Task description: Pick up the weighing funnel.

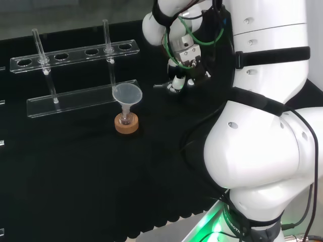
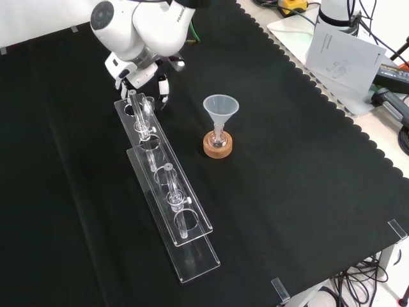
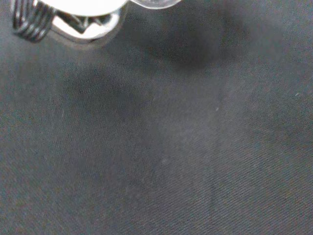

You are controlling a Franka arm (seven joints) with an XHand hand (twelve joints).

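Hanging low over the cloth (image 1: 75,166), the hand (image 1: 176,81) points down from the arm's wrist. It is right of the funnel (image 1: 127,94) in the head view and at the rack's (image 2: 198,252) far end in the front view. Arm and rack partly hide it, so I cannot tell whether it is open or closed. A clear rim (image 3: 152,3), cut off in the wrist view, is not the weighing funnel.

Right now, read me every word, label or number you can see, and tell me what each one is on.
Paper sheet at the bench's edge, front view: printed lines and a drawing, too small to read.
Arm's base ring, head view: small lettering, too small to read.
Test tube rack, funnel, cork ring: no print visible.
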